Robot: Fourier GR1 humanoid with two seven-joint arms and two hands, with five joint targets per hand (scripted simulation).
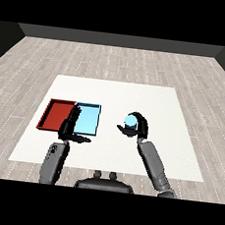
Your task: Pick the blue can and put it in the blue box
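Blue can (131, 120) held in right hand (138, 129), fingers and thumb curled round it, over white table (136, 95), right of light blue tray (86, 118), apart from it. Red tray (56, 114) laid touching blue tray's left side. Left hand (69, 127) seen empty, fingers straight, over near edge of 2 trays.

A bare test room: white table (116, 92) on grey plank floor (120, 61), dark walls (122, 40) behind.
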